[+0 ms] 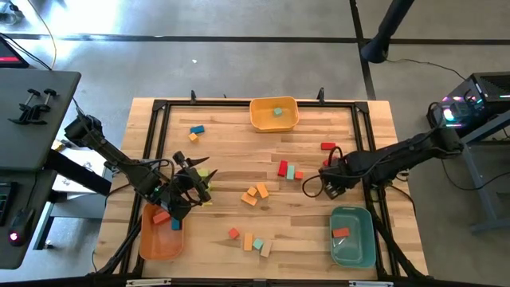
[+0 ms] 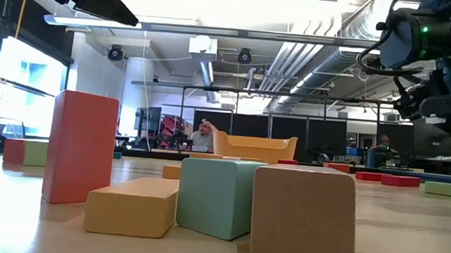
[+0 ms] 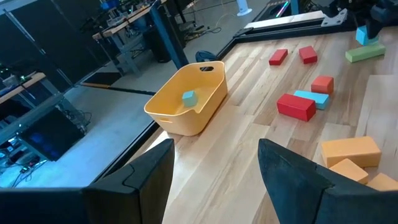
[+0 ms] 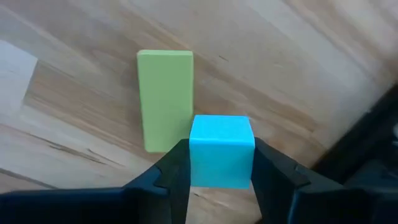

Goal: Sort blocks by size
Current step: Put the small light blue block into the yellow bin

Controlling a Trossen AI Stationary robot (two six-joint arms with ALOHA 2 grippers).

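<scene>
A: Where's the blue cube relative to your right tool?

B: Between its fingers, clamped on both sides. A green bar lies just beyond, touching the cube's corner.

A: Left tool?

B: Yours stands open, empty, above the desk.

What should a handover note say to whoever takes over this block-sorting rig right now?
Right gripper: fingers on both sides of a blue cube, beside a green bar.
Left gripper: open, empty, high over the table.
Done: one teal block in the yellow bin, a red one in the teal bin, red and blue in the orange bin.
Left: loose blocks across the table.
</scene>
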